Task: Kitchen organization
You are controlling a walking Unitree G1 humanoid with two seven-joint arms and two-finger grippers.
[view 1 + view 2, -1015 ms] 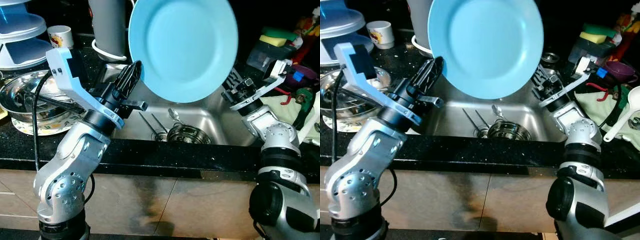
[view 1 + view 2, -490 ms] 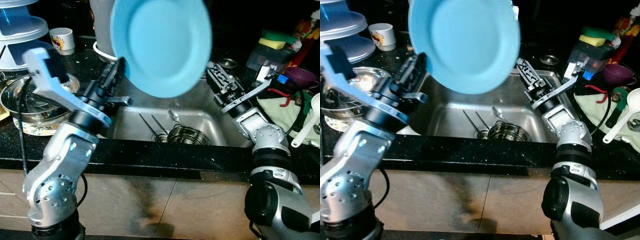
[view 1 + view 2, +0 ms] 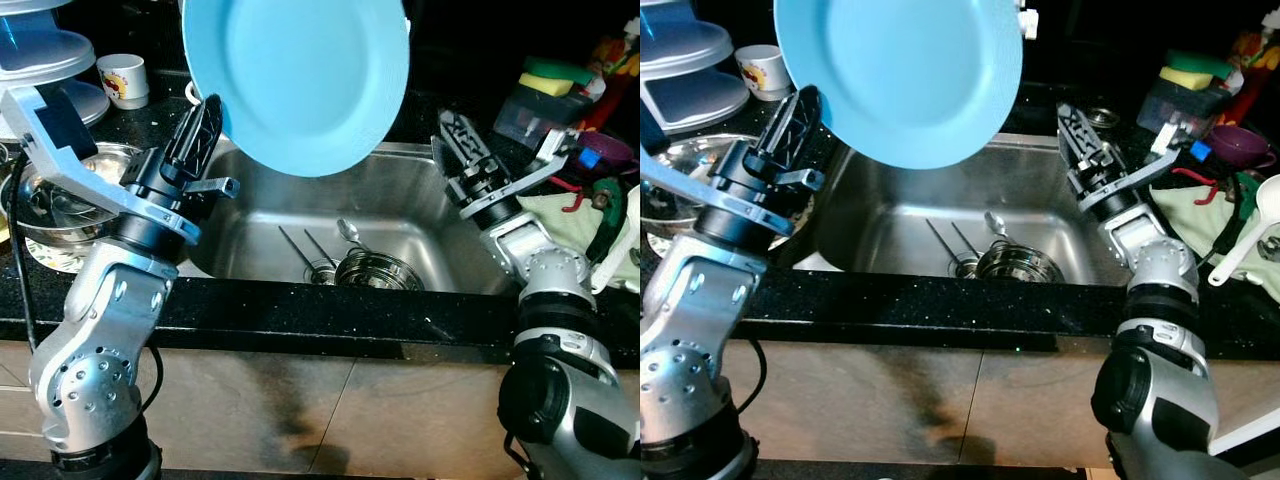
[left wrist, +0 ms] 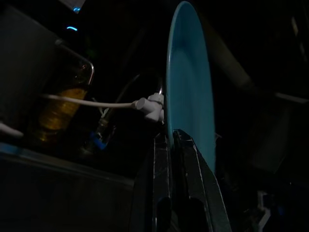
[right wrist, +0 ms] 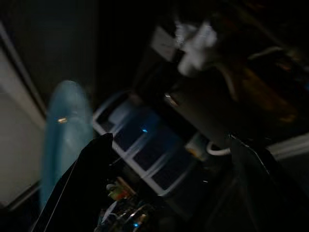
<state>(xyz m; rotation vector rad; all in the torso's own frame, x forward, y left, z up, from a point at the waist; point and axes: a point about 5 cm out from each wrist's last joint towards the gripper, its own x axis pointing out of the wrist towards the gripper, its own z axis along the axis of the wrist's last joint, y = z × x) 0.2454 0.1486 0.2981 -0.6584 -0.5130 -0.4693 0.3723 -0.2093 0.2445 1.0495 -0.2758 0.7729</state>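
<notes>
The round light-blue plate (image 3: 296, 80) is held raised above the stainless steel sink basin (image 3: 400, 215), tilted nearly on edge with its face toward the camera. Its lower left rim is clamped between the two long black fingers of the left gripper (image 3: 205, 130), which are closed on it; in the left wrist view the plate rim (image 4: 189, 92) is seen passing edge-on between the fingertips (image 4: 183, 145). The plate is touched by nothing else.

The right gripper (image 3: 460, 150) is held over the right side of the basin, well apart from the plate, with nothing between its fingers. In the right wrist view the two black fingers (image 5: 82, 188) are seen spread wide apart, and the plate appears as a pale blue blur beyond them.

Below and between the two grippers, on the basin floor, a small round steel bowl (image 3: 378, 270) is seen, with a steel spoon (image 3: 348, 232) and thin metal utensils (image 3: 305, 255) lying just beside it.

Beside the left gripper, on the black speckled countertop (image 3: 330, 305), a large steel mixing bowl (image 3: 55, 195) is resting. Further back, a white printed mug (image 3: 124, 78) and a pale blue tiered rack (image 3: 50, 60) are noted. Beyond the right gripper, a yellow-and-green sponge (image 3: 550, 75) is stacked on a dark container, and a purple cup (image 3: 1238, 142) is seen near it.
</notes>
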